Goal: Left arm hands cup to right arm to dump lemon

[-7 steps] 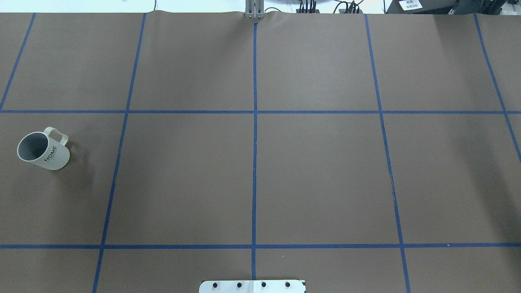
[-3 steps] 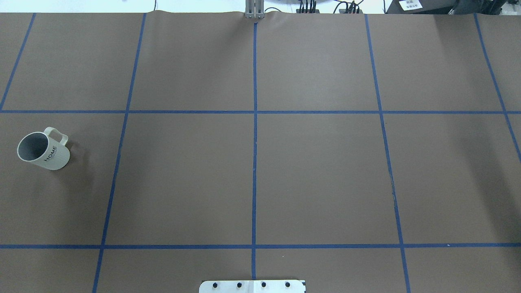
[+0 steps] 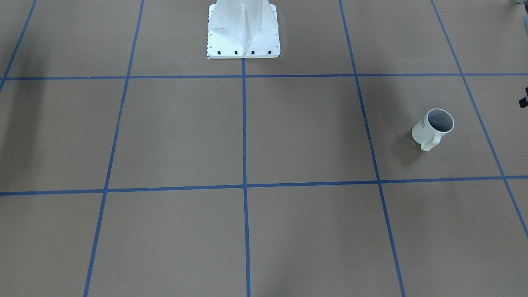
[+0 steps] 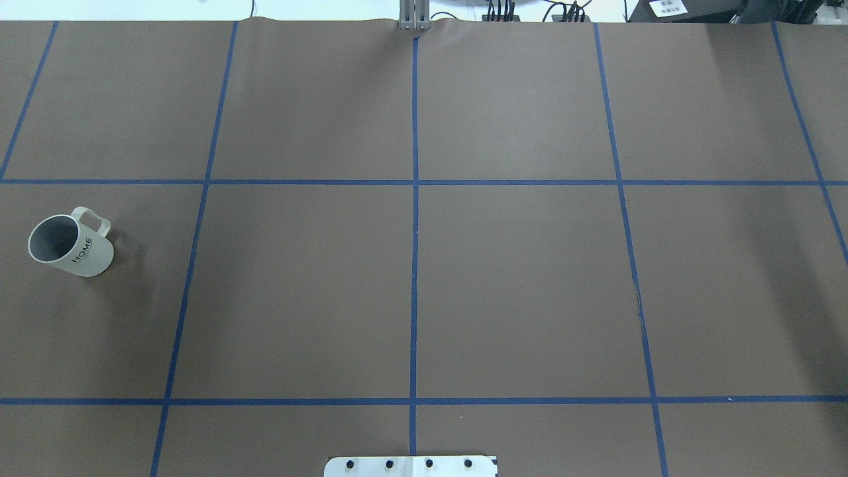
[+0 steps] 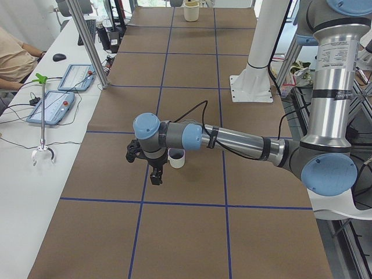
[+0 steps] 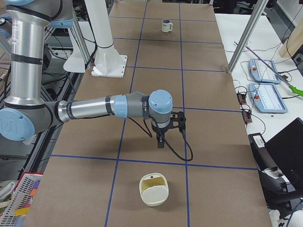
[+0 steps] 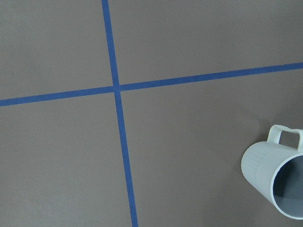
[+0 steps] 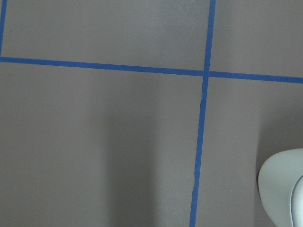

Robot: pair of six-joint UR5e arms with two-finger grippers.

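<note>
The cream-white cup (image 4: 71, 242) stands upright near the table's left end, handle toward the far side, "HOME" on its wall. It also shows in the front view (image 3: 433, 128), the left wrist view (image 7: 277, 178) and the left side view (image 5: 176, 158). Its grey inside shows no lemon; the lemon is not in view. My left gripper (image 5: 154, 176) hangs just beside the cup, above the table. My right gripper (image 6: 161, 140) hangs over the table's right part, far from the cup (image 6: 166, 25). I cannot tell whether either gripper is open or shut.
A cream container (image 6: 154, 190) with a yellowish inside lies near the table's right end; its edge shows in the right wrist view (image 8: 284, 187). The white robot pedestal (image 3: 243, 31) stands at the middle of the table's near side. Blue tape lines grid the brown table (image 4: 517, 291).
</note>
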